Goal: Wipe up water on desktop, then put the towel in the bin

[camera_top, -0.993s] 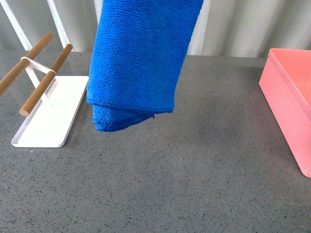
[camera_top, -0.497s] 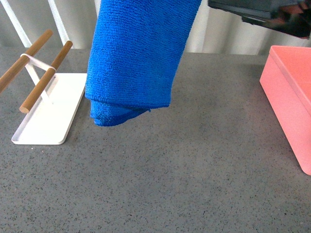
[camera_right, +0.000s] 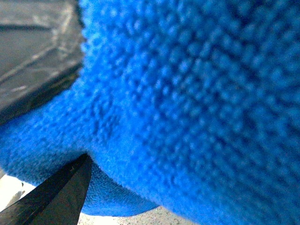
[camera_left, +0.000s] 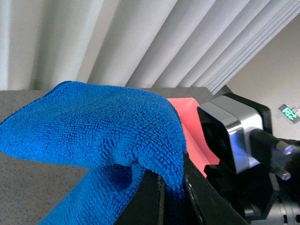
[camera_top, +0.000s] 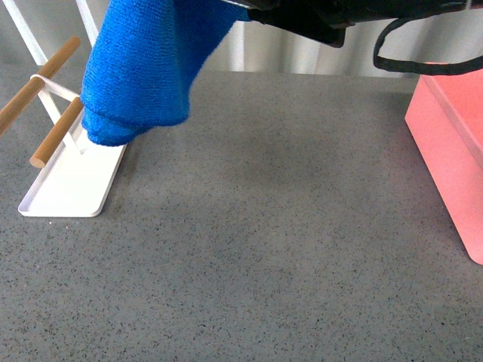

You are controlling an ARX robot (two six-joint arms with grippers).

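My left gripper (camera_left: 172,202) is clamped on a fold of the towel (camera_top: 139,68), which hangs in the air over the white tray (camera_top: 68,192) on the desktop (camera_top: 287,226). My right gripper (camera_top: 264,11) is against the cloth, but I cannot tell whether it grips. The bin (camera_top: 449,151) stands well apart, to the right.

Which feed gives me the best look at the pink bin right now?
Front view: the bin stands at the right edge, side wall and rim visible, partly cropped. Left wrist shows only a pink sliver behind the towel. Right wrist shows none.
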